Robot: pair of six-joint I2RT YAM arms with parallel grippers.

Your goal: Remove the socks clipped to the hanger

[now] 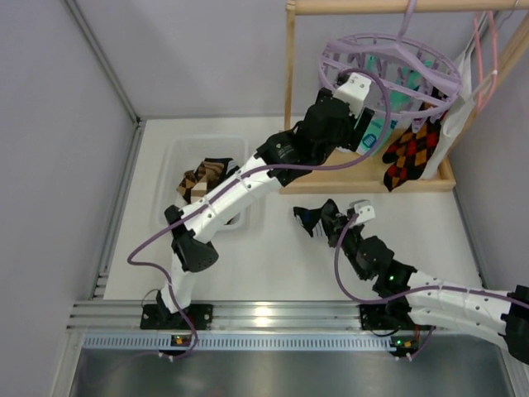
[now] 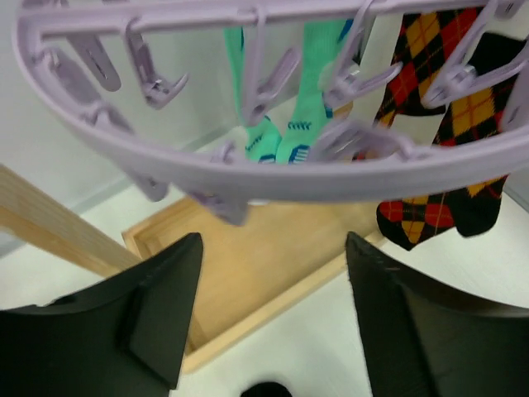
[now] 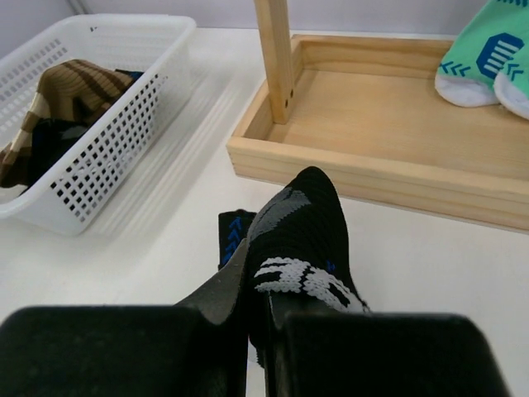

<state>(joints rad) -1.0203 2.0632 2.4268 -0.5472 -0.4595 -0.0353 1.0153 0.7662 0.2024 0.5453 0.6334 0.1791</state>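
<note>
The lavender ring hanger (image 1: 413, 51) hangs from the wooden rack and fills the top of the left wrist view (image 2: 273, 175). Teal socks (image 2: 281, 124) and orange-red-black argyle socks (image 1: 411, 153) hang clipped to it; the argyle socks also show in the left wrist view (image 2: 438, 116). My left gripper (image 2: 273, 248) is open and empty, just below the ring's near rim, over the rack's base. My right gripper (image 3: 263, 273) is shut on a black sock (image 3: 306, 223) low over the table, in front of the rack (image 1: 318, 219). A brown-tan striped sock (image 1: 202, 178) lies in the basket.
A white mesh basket (image 1: 178, 153) stands left of the rack; it also shows in the right wrist view (image 3: 107, 33). The wooden rack has an upright post (image 1: 289, 83) and a tray base (image 3: 388, 107). A pink wire hanger (image 1: 482, 50) and white cloth (image 1: 456, 112) hang at the right.
</note>
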